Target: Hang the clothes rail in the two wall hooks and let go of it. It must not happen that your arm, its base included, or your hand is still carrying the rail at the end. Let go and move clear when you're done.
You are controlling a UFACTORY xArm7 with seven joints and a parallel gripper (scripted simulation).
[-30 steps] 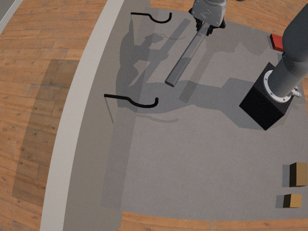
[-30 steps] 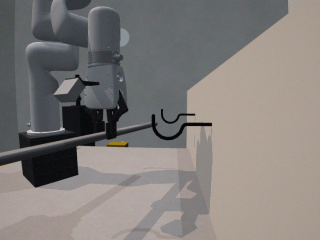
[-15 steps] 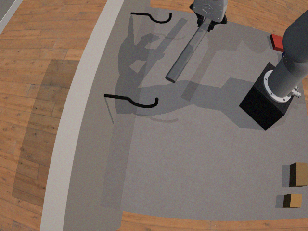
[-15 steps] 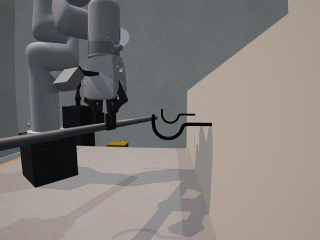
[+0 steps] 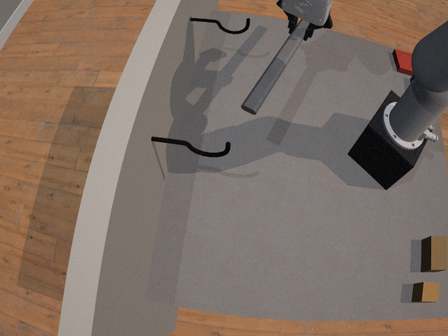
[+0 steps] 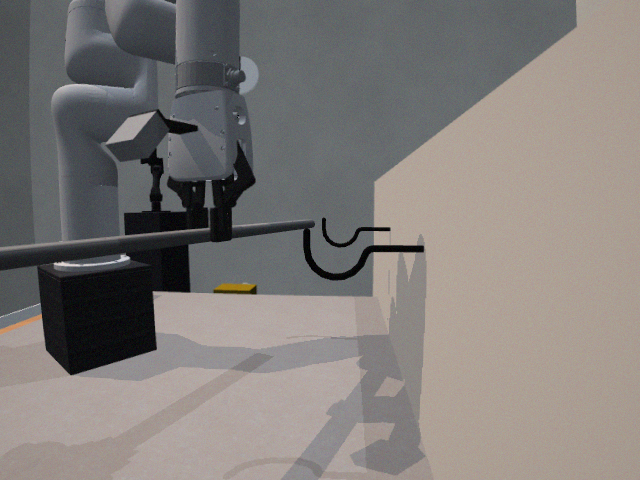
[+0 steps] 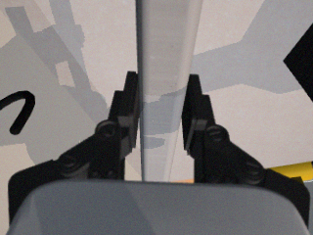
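Observation:
My gripper [image 5: 301, 26] is shut on the grey clothes rail [image 5: 274, 68] and holds it in the air above the floor. In the side view the rail [image 6: 144, 240] lies nearly level, and its far end sits just short of the hooks' upturned tips, at about their height. Two black wall hooks stick out from the beige wall: the far hook [image 5: 221, 24] and the near hook [image 5: 193, 146]. They also show in the side view, the far hook [image 6: 345, 235] behind the near hook [image 6: 351, 260]. In the wrist view the rail [image 7: 163, 73] runs between the fingers, and part of one hook [image 7: 20, 113] shows at the left.
The arm's black base block [image 5: 385, 152] stands at the right. A red block [image 5: 402, 60] lies behind it. Two tan boxes [image 5: 432, 253] [image 5: 425, 291] sit at the lower right. The beige wall [image 6: 516, 258] bounds the hook side.

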